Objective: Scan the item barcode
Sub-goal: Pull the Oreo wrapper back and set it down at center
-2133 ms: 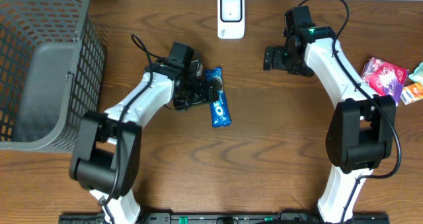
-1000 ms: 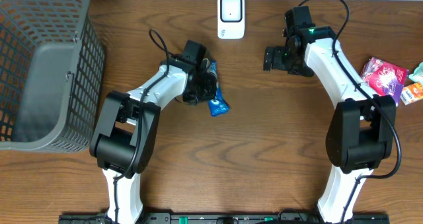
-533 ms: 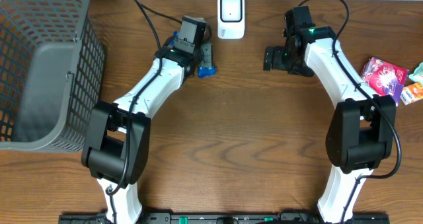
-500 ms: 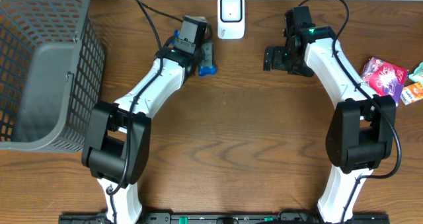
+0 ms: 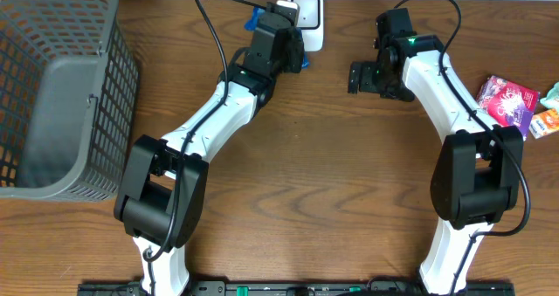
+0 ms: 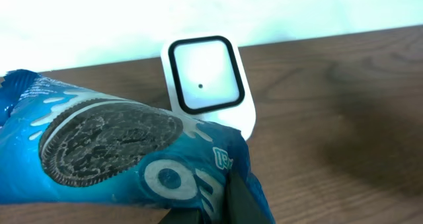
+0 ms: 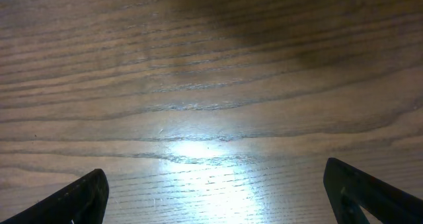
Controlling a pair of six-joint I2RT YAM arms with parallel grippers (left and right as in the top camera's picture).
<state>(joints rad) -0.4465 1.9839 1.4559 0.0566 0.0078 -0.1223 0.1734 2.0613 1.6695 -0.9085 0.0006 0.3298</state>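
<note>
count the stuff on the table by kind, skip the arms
baskets: 1, the grey basket
scanners: 1, the white scanner
snack packets: 4, the blue cookie packet plus the pink packet, orange packet and teal packet at the right edge, the last cut off by the frame
total: 6
</note>
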